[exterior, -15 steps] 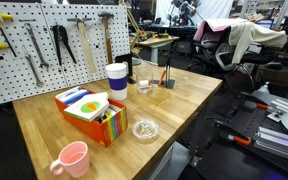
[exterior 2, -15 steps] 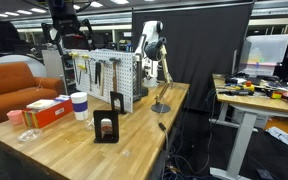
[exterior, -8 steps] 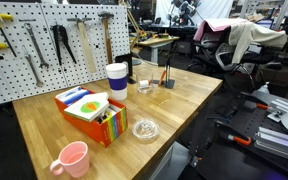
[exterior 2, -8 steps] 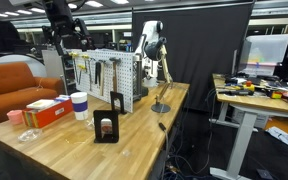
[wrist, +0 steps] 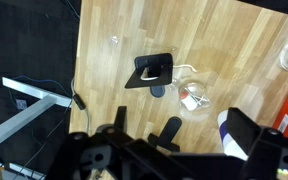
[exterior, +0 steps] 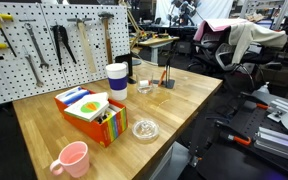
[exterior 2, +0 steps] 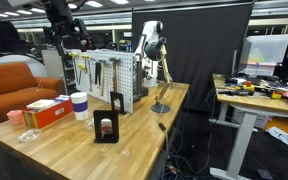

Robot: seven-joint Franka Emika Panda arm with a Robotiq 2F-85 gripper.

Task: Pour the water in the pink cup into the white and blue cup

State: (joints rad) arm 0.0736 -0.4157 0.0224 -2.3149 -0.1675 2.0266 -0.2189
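Observation:
The pink cup (exterior: 72, 158) stands upright near the table's front corner; it also shows at the table's far end in an exterior view (exterior 2: 15, 117). The white and blue cup (exterior: 116, 79) stands upright by the pegboard, behind the orange box, and shows in both exterior views (exterior 2: 79, 104). In the wrist view it (wrist: 227, 128) is partly hidden by a finger. My gripper (exterior 2: 62, 28) hangs high above the table, far from both cups. In the wrist view the gripper (wrist: 184, 130) is open and empty. The pink cup is out of the wrist view.
An orange box (exterior: 89, 112) lies between the cups. One clear glass dish (exterior: 145, 129) sits near the front edge, another (exterior: 146, 87) beside the tall cup. A black stand (exterior 2: 107, 128) is on the table. A pegboard (exterior: 44, 45) with tools lines the back.
The gripper has shifted slightly high above the table. The cups and other objects have not moved.

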